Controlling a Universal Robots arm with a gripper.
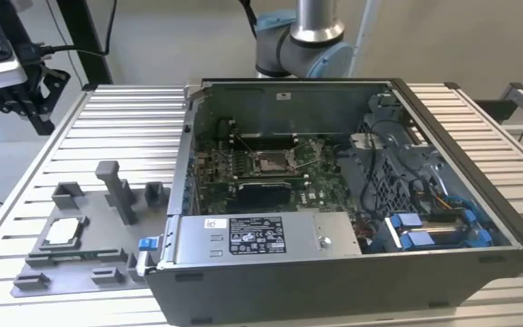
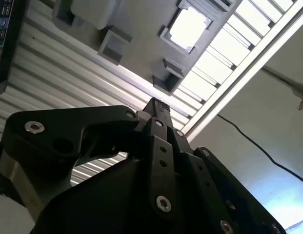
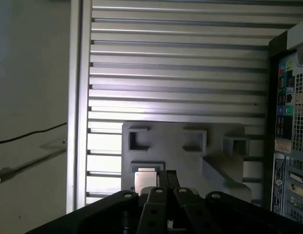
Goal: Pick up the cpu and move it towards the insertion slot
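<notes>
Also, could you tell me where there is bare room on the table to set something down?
Bare table slats lie between the fixture plate and the far edge, on the exterior view's left of the computer case. Crowded: the plate, holding the cpu, and the case's inside.

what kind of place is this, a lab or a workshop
Probably a robotics lab for computer assembly: an open computer case on a slatted aluminium table, a robot arm behind it, and a grey fixture plate holding the cpu.

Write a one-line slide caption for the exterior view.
Gripper hangs apart from the cpu, which lies in its grey fixture beside the open computer.
</notes>
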